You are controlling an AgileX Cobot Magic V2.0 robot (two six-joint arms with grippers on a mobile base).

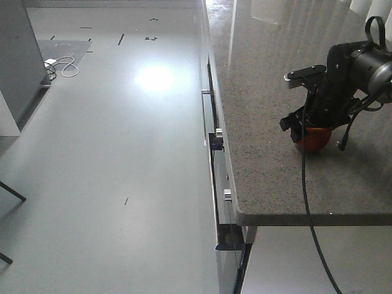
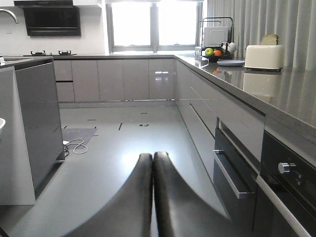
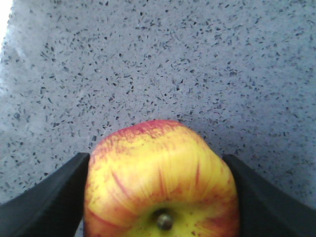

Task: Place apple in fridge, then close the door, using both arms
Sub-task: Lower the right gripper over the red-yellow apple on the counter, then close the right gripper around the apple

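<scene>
right pincer [image 3: 157, 160]: clamped on the apple [image 3: 160, 192]; the dark right fingers [image 3: 44, 207] press both flanks, with no gap on either side.
apple: sits on the tabletop [image 3: 148, 64], speckled grey stone. The stem end faces the right wrist camera. Skin there is yellow with red streaks; it reads plain red in the front view.
apple location: right part of the tabletop, apart from the long edge and from the near end. The underside looks to be touching the stone, but I cannot tell for sure.
right arm [image 1: 355, 67]: enters from the right edge of the front view, wrist bent over the apple, pincer pointing down.
black cable [image 1: 306, 202]: drops from the right arm, crosses the tabletop and hangs past its near end.
left pincer [image 2: 153, 156]: together; the dark left fingers [image 2: 140, 197] meet at the tips with nothing between them.
left pincer pose: low, aimed along the floor [image 2: 113, 148] of the kitchen aisle, off the tabletop.
oven [image 2: 276, 197]: built in under the tabletop, right of the left pincer; bar handle [image 2: 232, 175] and a knob [image 2: 284, 167] show.
far end of tabletop: cream toaster [image 2: 264, 57], a plate [image 2: 230, 62] beside it, and a fruit bowl [image 2: 213, 53] holding a green and an orange fruit.
floor: white cord [image 1: 61, 66] coiled near a dark grey cabinet [image 2: 34, 123] on the left; bright glare patch mid-aisle.
back wall: grey base cabinets [image 2: 123, 79], window [image 2: 153, 24], range hood [image 2: 52, 19].
</scene>
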